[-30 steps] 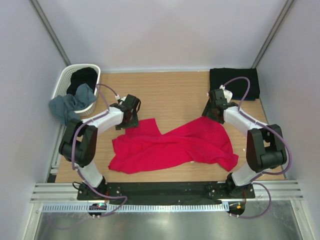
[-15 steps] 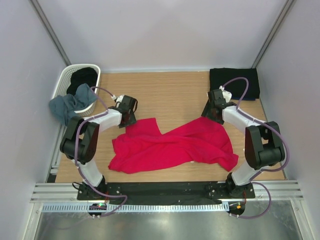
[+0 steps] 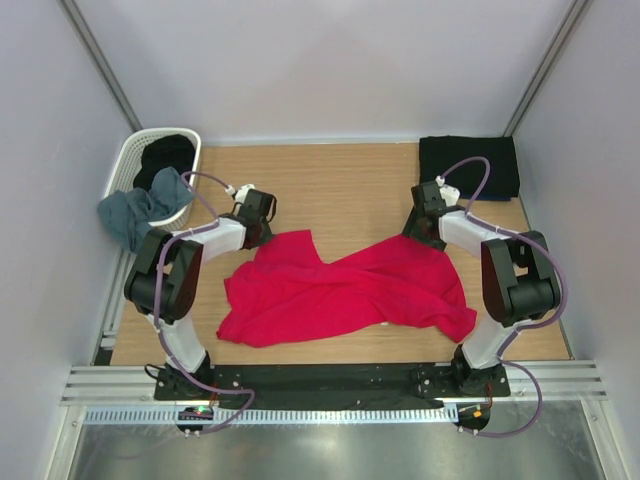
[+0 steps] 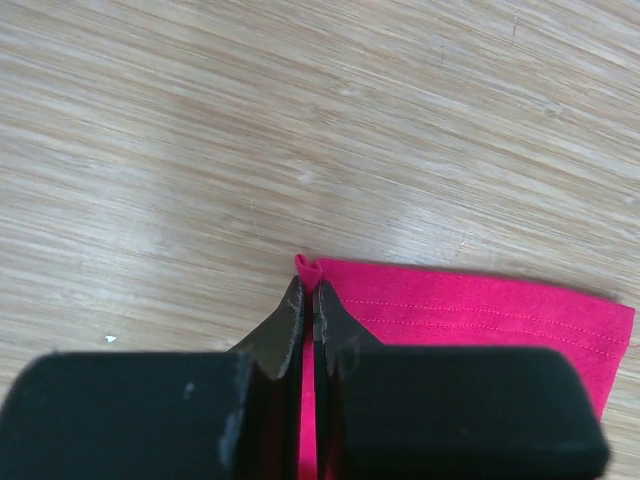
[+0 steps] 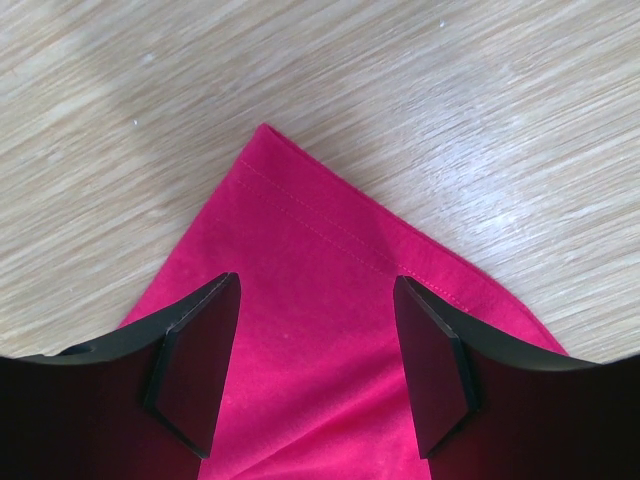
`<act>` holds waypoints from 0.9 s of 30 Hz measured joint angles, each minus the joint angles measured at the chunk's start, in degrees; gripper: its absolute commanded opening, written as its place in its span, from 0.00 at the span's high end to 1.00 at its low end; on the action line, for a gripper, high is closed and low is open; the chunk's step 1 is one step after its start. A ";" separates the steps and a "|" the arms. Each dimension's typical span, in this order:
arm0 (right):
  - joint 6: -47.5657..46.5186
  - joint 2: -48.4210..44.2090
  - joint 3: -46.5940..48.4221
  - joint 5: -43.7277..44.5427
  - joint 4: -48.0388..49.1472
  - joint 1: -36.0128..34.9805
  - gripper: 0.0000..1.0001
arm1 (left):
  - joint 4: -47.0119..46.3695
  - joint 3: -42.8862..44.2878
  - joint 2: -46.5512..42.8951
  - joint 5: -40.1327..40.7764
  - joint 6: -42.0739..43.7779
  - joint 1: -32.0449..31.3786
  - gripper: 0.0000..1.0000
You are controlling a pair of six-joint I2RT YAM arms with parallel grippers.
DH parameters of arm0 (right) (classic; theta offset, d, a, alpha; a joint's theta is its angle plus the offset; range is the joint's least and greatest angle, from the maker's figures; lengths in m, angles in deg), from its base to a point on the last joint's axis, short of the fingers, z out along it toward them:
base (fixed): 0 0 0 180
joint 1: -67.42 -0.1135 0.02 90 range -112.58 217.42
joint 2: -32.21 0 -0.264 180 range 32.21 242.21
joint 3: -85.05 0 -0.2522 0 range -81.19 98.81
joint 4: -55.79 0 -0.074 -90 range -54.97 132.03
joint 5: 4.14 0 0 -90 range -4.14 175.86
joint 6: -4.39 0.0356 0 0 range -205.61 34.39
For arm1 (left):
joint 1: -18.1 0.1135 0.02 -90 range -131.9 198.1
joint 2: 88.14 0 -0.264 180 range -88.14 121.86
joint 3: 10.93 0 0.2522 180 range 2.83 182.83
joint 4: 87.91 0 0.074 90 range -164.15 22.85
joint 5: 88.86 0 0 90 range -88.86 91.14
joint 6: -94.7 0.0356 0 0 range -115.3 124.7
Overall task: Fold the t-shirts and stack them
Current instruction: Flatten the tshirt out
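Spreading the crimson t-shirt (image 3: 340,295) flat looks to be the step in hand. It lies crumpled across the near middle of the desk (image 3: 350,180), not yet folded. The white basket (image 3: 128,160) at the far left corner holds a black t-shirt (image 3: 165,152), and a grey-blue t-shirt (image 3: 135,212) hangs over its near rim. A folded black t-shirt (image 3: 468,165) lies at the far right corner, probably the start of the stack. The left hand (image 4: 312,290) is pressed together, pinching a hemmed corner of the crimson shirt at its far left edge. The right hand (image 5: 315,290) is spread, its jaws either side of another hemmed corner at the far right, gripping nothing. Next, I judge, the right hand must drop and pinch that corner. Both hands can then lift and draw the cloth taut, away from each other, to lay it flat.
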 measured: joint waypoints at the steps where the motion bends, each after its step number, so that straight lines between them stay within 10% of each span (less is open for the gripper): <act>1: 0.00 0.00 0.00 0.22 0.24 0.00 0.32 | -0.28 0.02 0.02 -0.31 0.13 0.00 1.00; 27: 2.21 10.40 11.06 4.20 -0.98 0.00 0.42 | -2.78 -1.97 -1.14 -2.58 0.42 0.22 1.00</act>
